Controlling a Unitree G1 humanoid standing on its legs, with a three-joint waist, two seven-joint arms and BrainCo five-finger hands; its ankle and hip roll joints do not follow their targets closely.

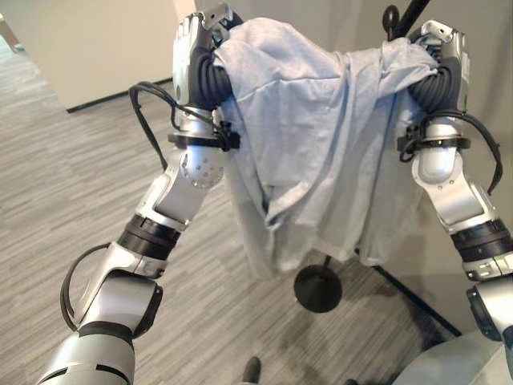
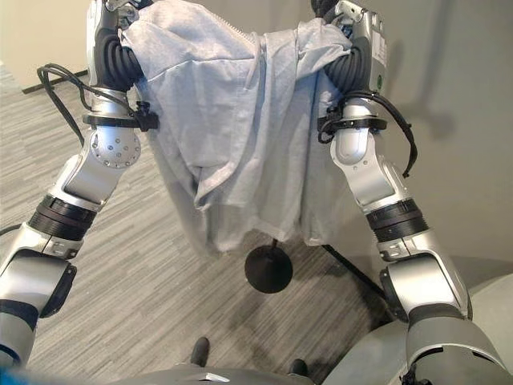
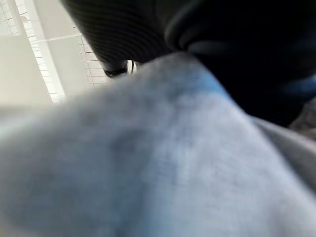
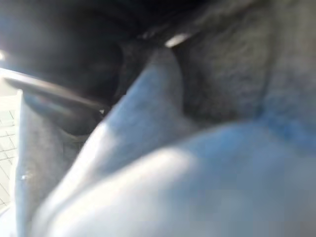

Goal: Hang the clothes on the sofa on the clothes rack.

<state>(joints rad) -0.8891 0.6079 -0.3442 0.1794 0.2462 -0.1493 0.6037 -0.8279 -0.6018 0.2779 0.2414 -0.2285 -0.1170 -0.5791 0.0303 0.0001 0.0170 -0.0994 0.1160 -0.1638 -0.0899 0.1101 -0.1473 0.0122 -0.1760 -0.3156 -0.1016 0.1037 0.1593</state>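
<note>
Between raised hands: grey garment (image 1: pixel 313 128) draped, hiding fingers (grip unreadable); rack base (image 1: pixel 317 289) below.

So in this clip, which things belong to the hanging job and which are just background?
Job:
light grey fabric garment, draped between both raised hands
left hand
right hand
black metal clothes rack with round base

Background:
grey striped carpet floor
beige wall

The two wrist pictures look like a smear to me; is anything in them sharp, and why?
Left wrist view: the grey garment lies right against the lens, blurred; bright ceiling behind. Right wrist view: cloth again, soft and shadowed. Left eye view: the garment is sharp.
</note>
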